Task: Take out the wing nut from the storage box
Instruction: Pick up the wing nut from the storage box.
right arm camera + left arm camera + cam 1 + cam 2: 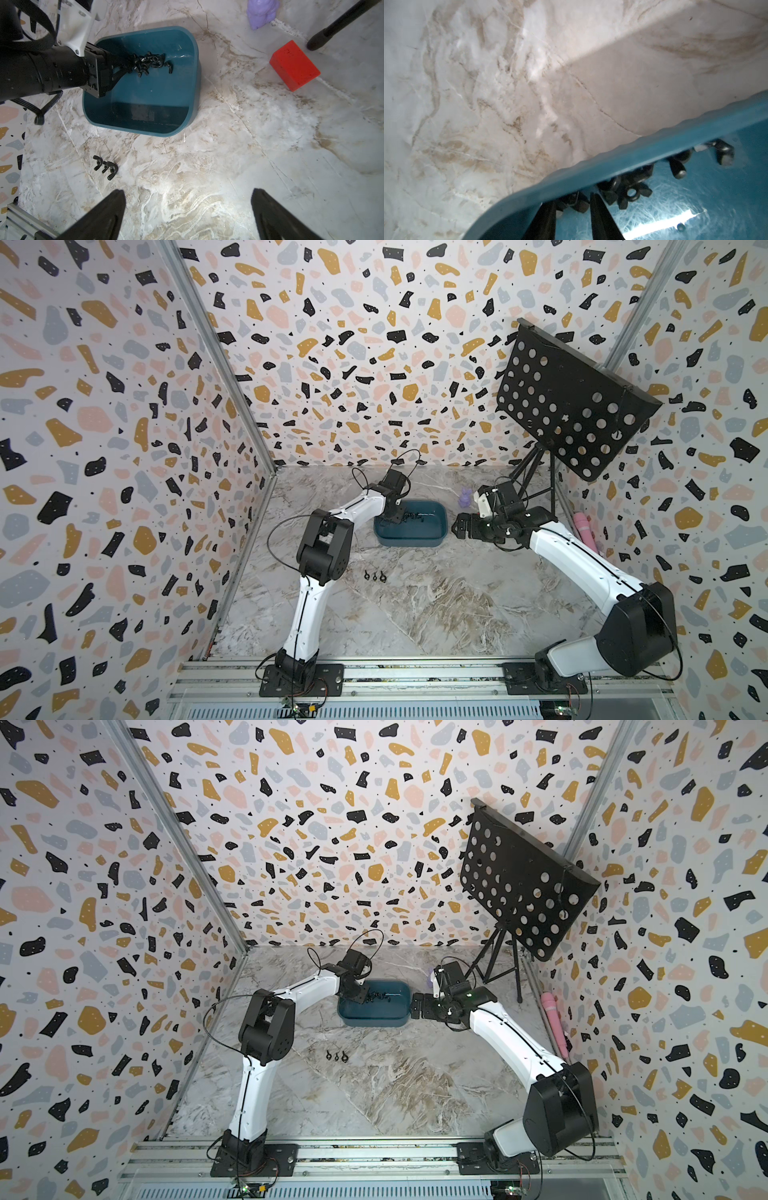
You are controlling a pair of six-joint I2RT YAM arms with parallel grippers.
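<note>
The teal storage box [444,526] [374,1020] [145,116] sits at the back middle of the marble table. Several black wing nuts [413,516] [380,996] [149,62] [631,193] lie heaped on its floor. My left gripper [395,517] [359,997] [572,199] [128,64] reaches down into the box's left end. Its jaws are narrowed on one wing nut [578,202] at the edge of the heap. My right gripper [457,526] [413,1006] [188,193] hangs wide open and holds nothing, just right of the box. Three wing nuts [375,576] [336,1056] [105,166] lie on the table in front.
A red block [294,65] and a purple figure [465,498] [261,12] stand right of and behind the box. A black perforated music stand [573,402] with tripod legs [332,29] occupies the back right corner. A pink cylinder [586,531] lies along the right wall.
</note>
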